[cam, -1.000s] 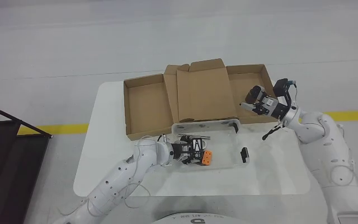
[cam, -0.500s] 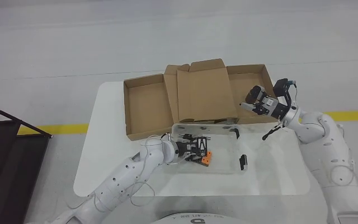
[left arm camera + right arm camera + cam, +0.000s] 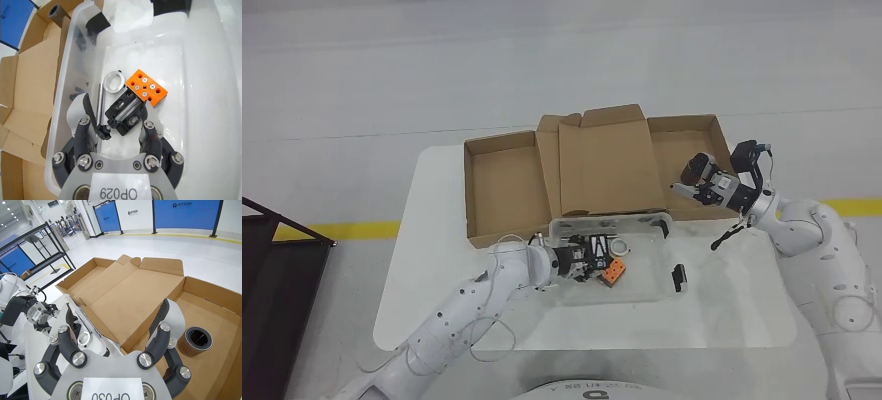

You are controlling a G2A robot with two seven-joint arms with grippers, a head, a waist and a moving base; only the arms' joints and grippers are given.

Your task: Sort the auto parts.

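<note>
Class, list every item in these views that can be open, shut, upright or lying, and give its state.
left gripper, open, fingers either side of the black vise in the clear bin.
right gripper, open, holding nothing, above the cardboard box.
cardboard box, open, flaps out.
clear bin, lidless.
black vise, lying flat.
silver ring, lying flat.
bushing, upright in the cardboard box.

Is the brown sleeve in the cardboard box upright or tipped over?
Upright: the brown sleeve stands on end, its open bore facing up.
</note>
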